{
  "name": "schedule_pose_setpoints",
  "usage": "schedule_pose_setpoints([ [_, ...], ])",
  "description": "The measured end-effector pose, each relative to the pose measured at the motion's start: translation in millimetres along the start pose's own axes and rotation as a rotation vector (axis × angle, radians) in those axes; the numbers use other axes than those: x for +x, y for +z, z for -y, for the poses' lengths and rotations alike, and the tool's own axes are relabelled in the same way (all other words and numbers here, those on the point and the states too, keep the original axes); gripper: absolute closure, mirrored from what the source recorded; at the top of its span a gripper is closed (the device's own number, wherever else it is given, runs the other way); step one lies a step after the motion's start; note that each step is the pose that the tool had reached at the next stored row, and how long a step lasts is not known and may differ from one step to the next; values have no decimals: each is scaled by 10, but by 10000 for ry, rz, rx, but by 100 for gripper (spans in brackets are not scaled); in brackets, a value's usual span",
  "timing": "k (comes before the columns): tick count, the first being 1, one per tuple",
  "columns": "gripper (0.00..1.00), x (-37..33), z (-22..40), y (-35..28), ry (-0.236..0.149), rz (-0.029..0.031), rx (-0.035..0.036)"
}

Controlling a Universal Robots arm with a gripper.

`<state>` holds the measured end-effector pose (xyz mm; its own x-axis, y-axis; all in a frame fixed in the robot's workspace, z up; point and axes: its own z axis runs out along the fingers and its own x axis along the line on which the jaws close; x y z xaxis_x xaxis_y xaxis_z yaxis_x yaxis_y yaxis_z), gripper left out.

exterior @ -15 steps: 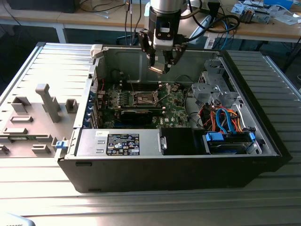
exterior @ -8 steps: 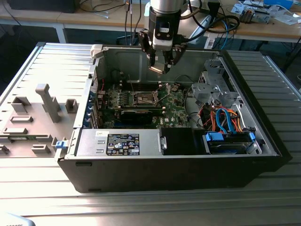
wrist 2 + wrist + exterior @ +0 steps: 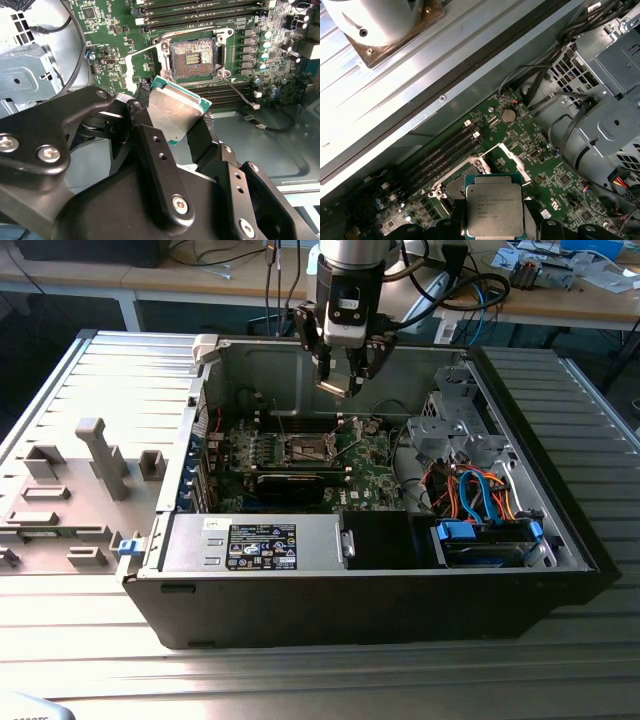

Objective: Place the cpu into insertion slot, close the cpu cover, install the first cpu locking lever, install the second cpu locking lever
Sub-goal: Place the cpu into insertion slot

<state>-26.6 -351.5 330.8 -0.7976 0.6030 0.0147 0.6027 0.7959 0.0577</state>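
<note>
Lab: opened computer case (image 3: 350, 612) on metal workbench (image 3: 300, 680), cluttered desks (image 3: 580, 300).

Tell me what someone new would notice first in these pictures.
The gripper hangs over the open computer case, shut on the cpu, whose metal top faces both wrist views. On the green motherboard inside the case, the insertion slot lies bare, with nothing seated in it.

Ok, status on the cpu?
Gripper shut on the cpu, above the motherboard. Not yet seated. Insertion slot uncovered, contacts bare.
</note>
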Motion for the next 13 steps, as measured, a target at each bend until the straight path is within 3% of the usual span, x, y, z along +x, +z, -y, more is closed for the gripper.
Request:
schedule_pose_setpoints([
  [13,45,0,0,2,42,19,20],
])
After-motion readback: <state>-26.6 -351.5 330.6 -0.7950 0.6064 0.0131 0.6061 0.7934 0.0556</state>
